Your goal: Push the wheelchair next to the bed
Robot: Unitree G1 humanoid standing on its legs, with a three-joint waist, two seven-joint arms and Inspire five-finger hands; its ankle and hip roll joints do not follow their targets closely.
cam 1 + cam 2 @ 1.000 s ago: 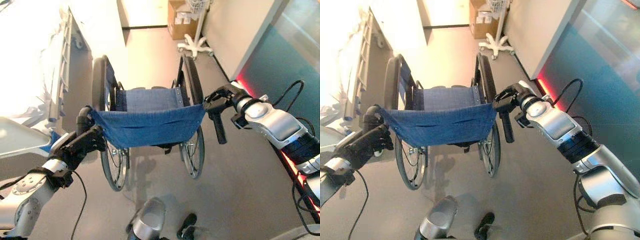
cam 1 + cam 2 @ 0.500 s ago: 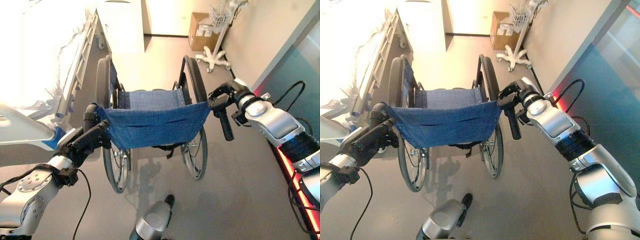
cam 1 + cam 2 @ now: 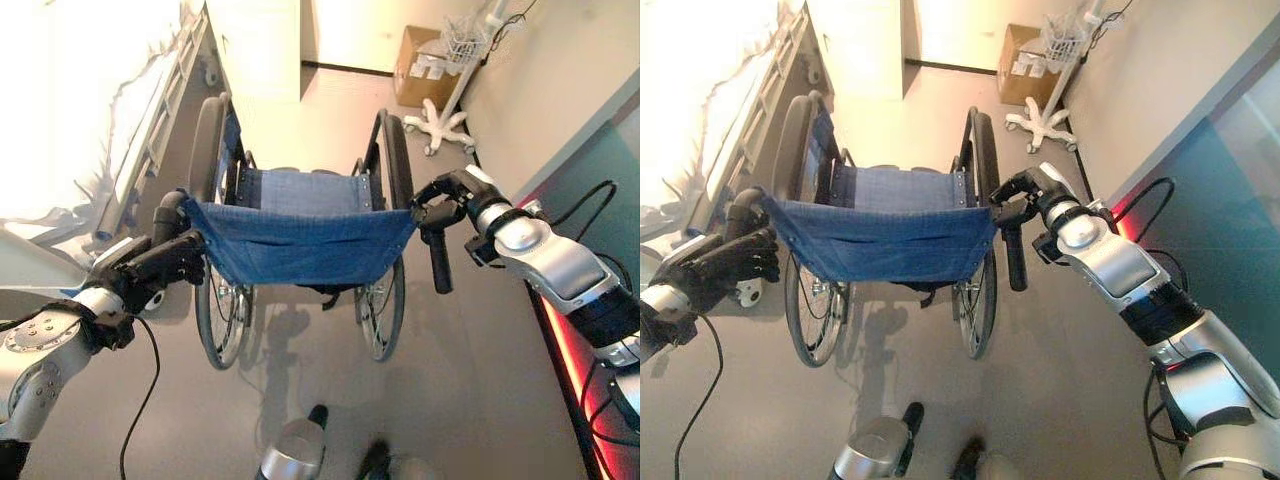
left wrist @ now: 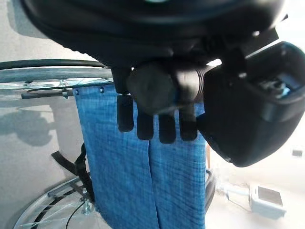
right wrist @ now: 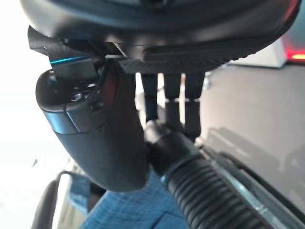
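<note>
Two views from the head show the wheelchair (image 3: 300, 235) on the floor just beside the bed (image 3: 80, 110), a push handle at each side. In the left wrist view, the left robot hand (image 4: 157, 90) curls round its handle; in the right wrist view, the right robot hand (image 5: 119, 138) grasps the ribbed right handle (image 5: 209, 195).

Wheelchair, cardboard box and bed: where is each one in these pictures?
wheelchair (image 3: 300, 240), left eye view, on its blue backrest cloth.
cardboard box (image 3: 417, 62), left eye view, on its front face.
bed (image 3: 90, 110), left eye view, on its white sheet.

Wheelchair (image 3: 300, 240) of woven blue cloth, ribbed black rubber grips, shiny metal spokes
</note>
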